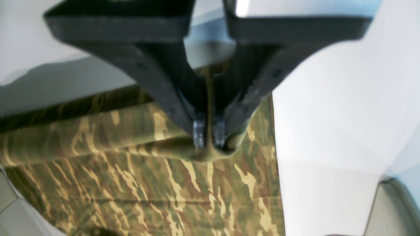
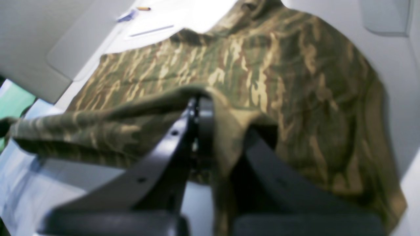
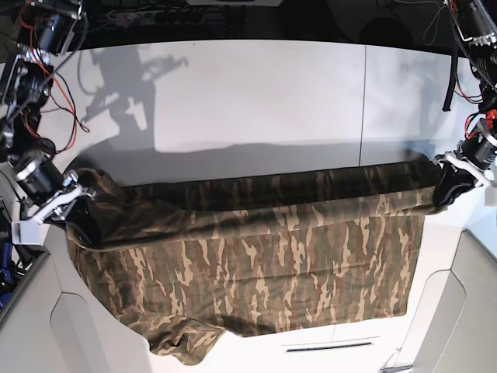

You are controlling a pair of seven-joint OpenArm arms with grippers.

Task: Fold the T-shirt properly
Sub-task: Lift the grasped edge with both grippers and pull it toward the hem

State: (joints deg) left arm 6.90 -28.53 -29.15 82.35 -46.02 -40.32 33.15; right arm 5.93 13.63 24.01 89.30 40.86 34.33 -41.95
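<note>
Camouflage T-shirt [image 3: 256, 256] hem partly hides the right tool's clamped tips, not the left tool's.

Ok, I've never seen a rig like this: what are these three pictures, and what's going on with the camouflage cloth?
It is a two-armed robot at a white table. One picture looks down from above; the other two come from cameras on each wrist, looking along the tool. The camouflage cloth is a T-shirt, spread on the table. The left tool is shut on one end of the shirt's far edge, and the right tool is shut on the other end. Between them that edge hangs lifted and stretched, while the rest of the shirt lies flat.
</note>
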